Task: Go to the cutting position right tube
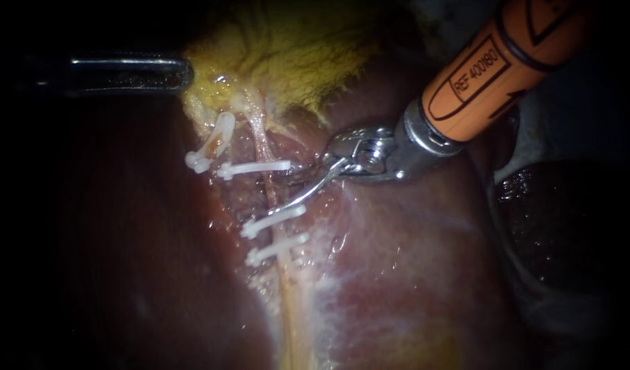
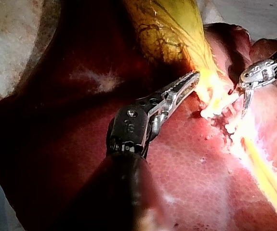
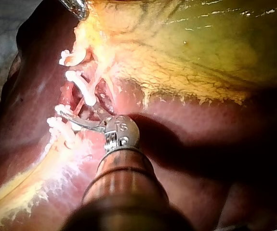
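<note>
The right tube (image 1: 263, 140) runs down from the yellow gallbladder (image 1: 294, 48) across the liver (image 1: 411, 274). One white clip (image 1: 255, 167) crosses it higher up and two white clips (image 1: 274, 220) lower down. My right instrument (image 1: 281, 196) comes in on an orange shaft. Its curved blades are open, and the thin bright one lies across the tube between the upper clip and the lower pair. Further left, a tilted clip (image 1: 216, 140) sits on the left tube. My left instrument (image 1: 181, 72) is shut on the gallbladder's edge, seen also in the left wrist view (image 2: 193, 79).
Dark liver (image 1: 123, 260) fills the left side. A pale yellow band of tissue (image 1: 294, 322) continues below the clips. In the right wrist view the right instrument's blade (image 3: 66, 115) reaches among the clips (image 3: 73, 77), with the left instrument's tip (image 3: 75, 7) beyond them.
</note>
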You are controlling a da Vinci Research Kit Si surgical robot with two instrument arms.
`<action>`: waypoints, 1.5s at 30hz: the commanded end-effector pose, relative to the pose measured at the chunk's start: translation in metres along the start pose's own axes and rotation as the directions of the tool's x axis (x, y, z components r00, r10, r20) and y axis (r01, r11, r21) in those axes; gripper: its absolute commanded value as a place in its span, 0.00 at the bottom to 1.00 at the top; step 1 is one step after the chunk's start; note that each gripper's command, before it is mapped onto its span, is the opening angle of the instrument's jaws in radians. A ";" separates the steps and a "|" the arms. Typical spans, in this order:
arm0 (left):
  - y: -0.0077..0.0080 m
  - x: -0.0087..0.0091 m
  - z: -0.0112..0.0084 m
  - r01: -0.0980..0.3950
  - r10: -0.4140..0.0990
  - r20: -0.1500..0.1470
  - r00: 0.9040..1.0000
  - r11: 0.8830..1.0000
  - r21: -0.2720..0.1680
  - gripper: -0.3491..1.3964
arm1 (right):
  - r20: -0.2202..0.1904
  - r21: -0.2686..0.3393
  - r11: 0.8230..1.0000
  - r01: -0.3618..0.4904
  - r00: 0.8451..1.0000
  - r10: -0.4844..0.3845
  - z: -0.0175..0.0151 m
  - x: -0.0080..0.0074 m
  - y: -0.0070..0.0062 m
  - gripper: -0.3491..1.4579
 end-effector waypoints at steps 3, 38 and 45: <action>0.0000 0.0000 0.0000 0.000 0.000 0.000 1.000 1.000 0.000 0.00 | -0.028 0.030 0.999 0.013 1.000 -0.012 0.0006 0.0004 0.0003 0.79; 0.0000 0.0000 0.0002 0.000 0.000 0.000 1.000 1.000 -0.001 0.00 | -0.225 0.264 0.929 0.259 0.953 -0.202 0.0044 0.0028 -0.0022 0.64; 0.0000 0.0000 0.0002 0.000 0.000 0.000 1.000 1.000 -0.001 0.00 | -0.225 0.270 0.926 0.265 0.952 -0.207 0.0043 0.0032 -0.0026 0.64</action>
